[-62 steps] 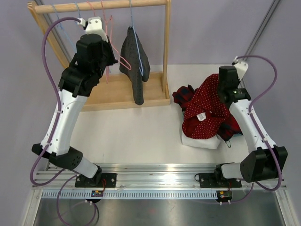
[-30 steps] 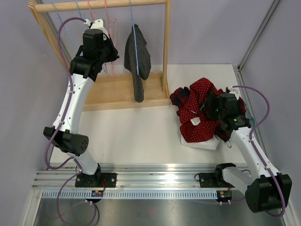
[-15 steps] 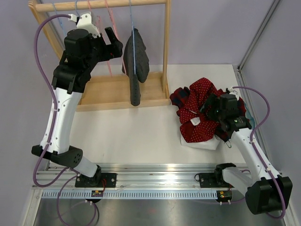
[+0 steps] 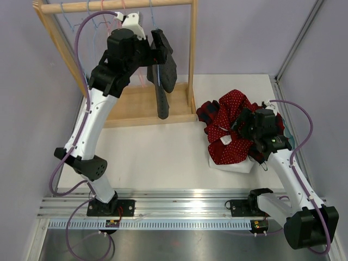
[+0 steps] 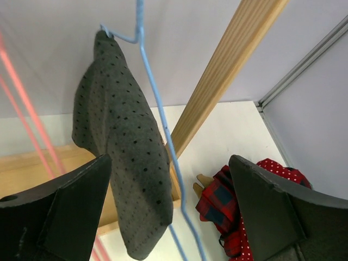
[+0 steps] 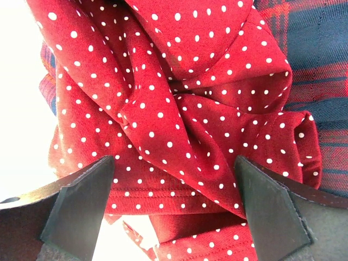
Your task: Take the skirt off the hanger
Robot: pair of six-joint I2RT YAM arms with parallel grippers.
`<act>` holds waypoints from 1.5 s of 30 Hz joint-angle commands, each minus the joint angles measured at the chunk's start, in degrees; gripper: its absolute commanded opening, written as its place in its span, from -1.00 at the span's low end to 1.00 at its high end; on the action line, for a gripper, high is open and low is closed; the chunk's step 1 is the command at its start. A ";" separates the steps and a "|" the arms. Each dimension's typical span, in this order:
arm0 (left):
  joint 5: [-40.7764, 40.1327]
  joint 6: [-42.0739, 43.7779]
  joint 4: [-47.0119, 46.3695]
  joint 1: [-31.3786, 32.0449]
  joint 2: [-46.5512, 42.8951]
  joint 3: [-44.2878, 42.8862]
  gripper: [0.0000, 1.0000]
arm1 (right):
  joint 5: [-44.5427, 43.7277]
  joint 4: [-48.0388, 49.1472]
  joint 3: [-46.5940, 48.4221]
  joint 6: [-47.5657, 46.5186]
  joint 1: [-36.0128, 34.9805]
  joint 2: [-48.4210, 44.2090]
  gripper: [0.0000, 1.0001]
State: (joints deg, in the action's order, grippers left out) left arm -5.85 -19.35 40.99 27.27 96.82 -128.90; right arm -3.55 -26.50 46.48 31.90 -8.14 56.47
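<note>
A grey black-dotted skirt (image 4: 164, 81) (image 5: 125, 157) hangs from a blue wire hanger (image 4: 151, 12) (image 5: 157, 114) on the wooden rack's rail (image 4: 109, 6). My left gripper (image 4: 161, 48) (image 5: 171, 217) is up at the rail beside the skirt's top, open, with the skirt and hanger wire showing between its fingers (image 5: 65, 212) and nothing gripped. At the right, my right gripper (image 4: 243, 120) (image 6: 174, 206) hovers open just over a red white-dotted garment (image 4: 231, 133) (image 6: 179, 98), holding nothing.
The rack's upright post (image 4: 191, 54) (image 5: 228, 70) stands just right of the skirt. Pink hangers (image 5: 22, 92) hang to its left. A red-and-blue plaid garment (image 4: 209, 111) (image 5: 217, 198) (image 6: 315, 54) lies under the dotted one, on a white cloth (image 4: 234, 165).
My left gripper has opened and swung right along the rail, from the pink hangers to the grey skirt. The right arm has stayed over the red pile.
</note>
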 commanded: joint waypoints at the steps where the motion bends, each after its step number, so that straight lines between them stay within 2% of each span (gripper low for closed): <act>1: 0.49 -0.16 -2.67 1.29 3.20 -3.63 0.79 | -0.32 -1.01 0.28 -0.96 -0.29 -1.18 0.99; 3: -0.30 -0.07 -2.58 1.56 5.05 -4.34 0.69 | -0.49 -1.01 0.28 -1.05 -0.21 -1.36 0.99; 4: -1.35 0.02 -2.50 1.65 5.66 -4.34 0.41 | -0.49 -1.18 0.28 -1.14 -0.21 -1.45 0.99; 6: -2.50 0.02 -2.58 1.65 6.28 -4.08 0.11 | -0.49 -1.10 0.28 -1.31 -0.30 -1.45 0.99; 7: -3.72 -0.07 -2.50 1.65 6.37 -4.08 -0.28 | -0.49 -1.10 0.19 -1.40 -0.21 -1.53 0.99; 10: -5.83 -0.42 -2.15 1.65 6.28 -3.90 -1.00 | -0.32 -0.83 0.02 -1.40 -0.30 -1.27 0.99; 20: -6.63 2.92 0.58 2.26 3.74 -7.32 -1.00 | 1.00 0.57 1.24 -2.19 -0.21 -0.48 0.99; 23: -6.28 3.80 1.63 2.79 2.25 -9.52 -1.00 | 7.03 2.24 4.92 -4.65 -0.29 -0.65 0.99; 30: -3.39 3.36 1.19 3.93 -2.59 -9.88 -1.00 | 13.92 5.49 20.03 -7.65 -3.54 -0.05 0.99; 33: -2.77 2.48 1.46 4.46 -4.26 -7.69 -1.00 | 13.40 7.78 24.51 -8.86 -10.03 2.15 0.99; 34: -2.77 2.31 1.46 4.72 -4.96 -6.72 -1.00 | 12.61 7.78 25.84 -9.66 -14.92 3.03 0.99; 38: -2.24 1.51 -0.30 6.13 -8.74 -0.84 -1.00 | 11.55 7.86 31.82 -11.25 -23.38 9.43 0.99; 45: -1.19 -0.86 -0.91 8.41 -14.46 6.02 -1.00 | 9.97 11.56 35.69 -9.23 -29.82 15.60 0.99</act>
State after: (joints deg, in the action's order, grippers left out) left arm -8.97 -19.05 48.34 34.70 85.52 -124.25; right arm 7.03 -18.22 78.74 22.81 -36.14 70.67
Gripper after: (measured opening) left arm 0.031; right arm 0.993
